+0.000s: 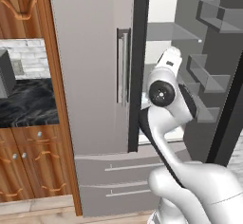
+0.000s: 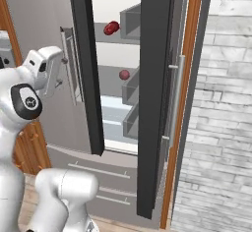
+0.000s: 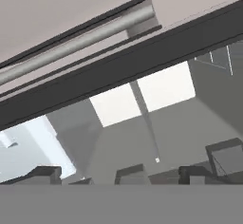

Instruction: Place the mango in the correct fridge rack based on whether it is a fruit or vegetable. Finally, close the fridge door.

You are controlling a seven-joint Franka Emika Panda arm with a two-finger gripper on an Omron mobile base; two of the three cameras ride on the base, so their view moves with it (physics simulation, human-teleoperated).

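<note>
Fridge (image 1: pixel 90 76): tall, grey, left door shut, right door (image 2: pixel 156 98) swung wide open. No brand, label or writing legible on any panel. Black centre strip (image 1: pixel 138 66) between the doors; silver handle (image 1: pixel 123 66) on the shut door, a second handle (image 2: pixel 176 103) on the open door's edge. Two drawers (image 1: pixel 114 180) at the base, partly masked by the arm.

Interior: grey shelves with white back wall; door bins (image 1: pixel 209 76) stepped down the inside of the open door.

Mango (image 2: pixel 124 74): small, red, roundish, resting on the middle shelf near a door bin, free of the robot. A second red item (image 2: pixel 111 28) lies on the shelf above; darker and elongated, possibly another fruit, too small to identify.

Gripper (image 3: pixel 160 173): fingertips cut off at the bottom of the hand view, spread wide apart, nothing between them, facing into the fridge below the handle and centre strip. From the base cameras the hand is visible.

Left: wooden cabinets (image 1: pixel 28 156), black counter (image 1: pixel 26 104). Right: pale brick wall (image 2: pixel 221 118).
</note>
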